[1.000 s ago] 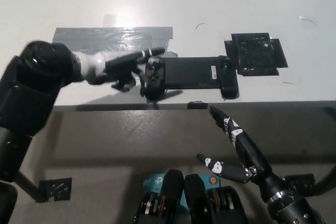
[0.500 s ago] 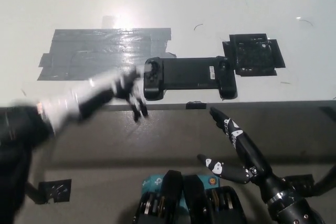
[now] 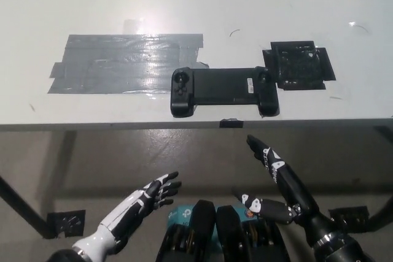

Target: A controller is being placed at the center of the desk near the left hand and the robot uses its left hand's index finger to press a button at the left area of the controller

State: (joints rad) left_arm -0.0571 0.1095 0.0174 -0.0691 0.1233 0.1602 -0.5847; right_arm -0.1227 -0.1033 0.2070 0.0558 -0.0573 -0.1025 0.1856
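1. A steep downward view from the robot's head shows a white table (image 3: 258, 4) filling the upper half of the picture, its front edge running straight across the middle. Below the edge lies a grey-brown floor (image 3: 110, 157).
2. A black controller (image 3: 222, 89) lies flat on the table near the front edge, about at the middle of the picture. It is long and narrow, with a grip at each end and a flat bar between them.
3. On the controller's left grip sits a small round stick or button (image 3: 180, 79). Nothing touches it.
4. To the left of the controller, a wide patch of grey tape (image 3: 116, 62) is stuck flat to the table. Its right end reaches just beside the controller's upper left corner.
5. To the right, a square patch of black tape (image 3: 301, 64) sits just beside the controller's right grip.
6. The white left hand (image 3: 153, 192) is in the lower left, below the table edge and well apart from the controller. It holds nothing; its fingers are spread and point up and to the right.
7. The black right hand (image 3: 279, 182) rests in the lower right, also below the table edge. It holds nothing, with its fingers apart, one stretched up toward the table.
8. A small dark bracket (image 3: 64, 222) lies on the floor at the lower left.
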